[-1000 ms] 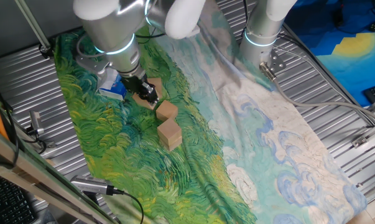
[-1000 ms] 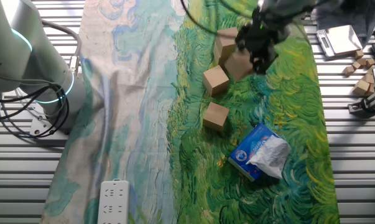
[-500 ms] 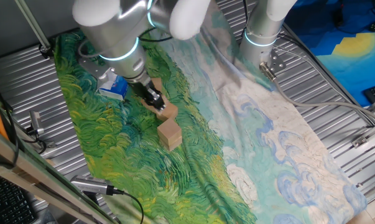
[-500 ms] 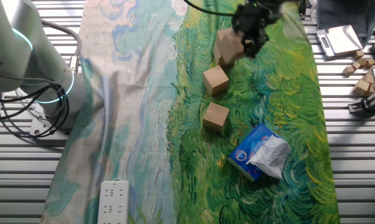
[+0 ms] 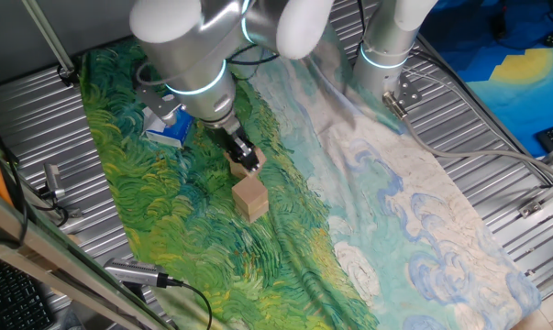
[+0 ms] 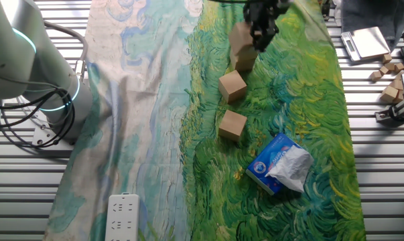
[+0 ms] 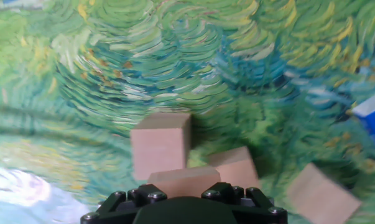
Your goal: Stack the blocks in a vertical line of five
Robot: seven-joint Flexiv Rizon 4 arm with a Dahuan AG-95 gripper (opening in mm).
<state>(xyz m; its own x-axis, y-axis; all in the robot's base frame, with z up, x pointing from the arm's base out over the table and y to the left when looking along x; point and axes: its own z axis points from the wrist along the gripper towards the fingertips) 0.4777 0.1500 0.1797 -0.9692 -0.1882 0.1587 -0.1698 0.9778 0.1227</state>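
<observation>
Green painted cloth, jaws pinching one tan cube squarely above three loose blocks.

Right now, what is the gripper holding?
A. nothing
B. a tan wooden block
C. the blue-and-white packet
B: the gripper is closed on a tan block, while the packet lies apart on the cloth.
</observation>
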